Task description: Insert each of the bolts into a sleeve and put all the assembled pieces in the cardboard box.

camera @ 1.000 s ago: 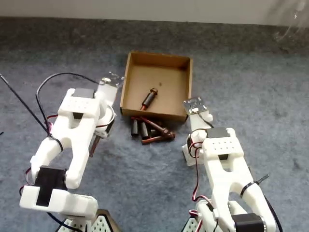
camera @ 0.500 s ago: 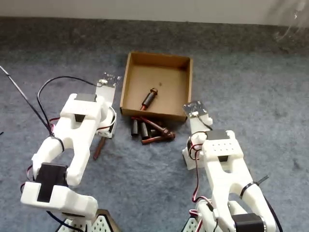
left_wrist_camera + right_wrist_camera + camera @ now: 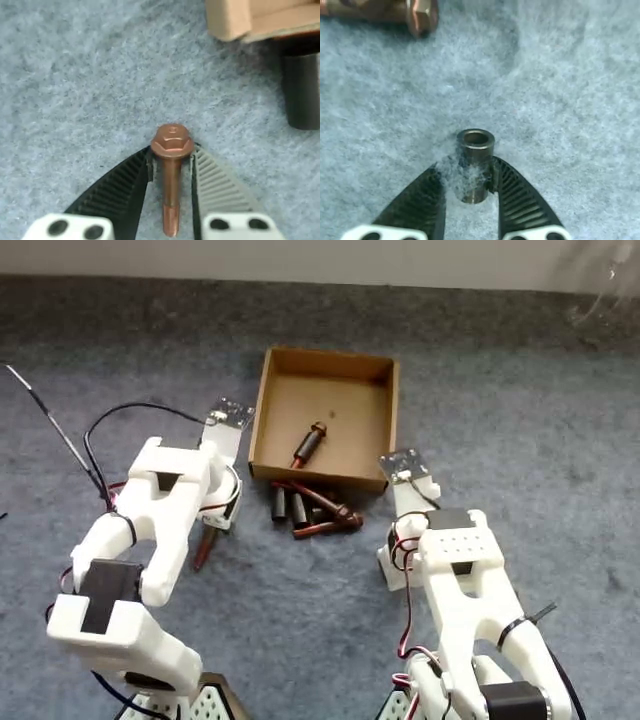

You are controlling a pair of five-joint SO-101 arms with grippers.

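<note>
Wrist views: a copper bolt [image 3: 171, 175] is about to be clamped just under its hex head by the left gripper [image 3: 171, 151]; a dark sleeve [image 3: 479, 170] is pinched by the right gripper [image 3: 467, 167], its bore unobstructed. Seen from the high view, these are at 9 and 4 o'clock of the loose pile [image 3: 315, 512], the cardboard box [image 3: 262, 410] at 12. Misalignment is the likely failure: once gripped so narrowly, the bolt may be pivoted against the sleeve's rim and dropped.
</note>
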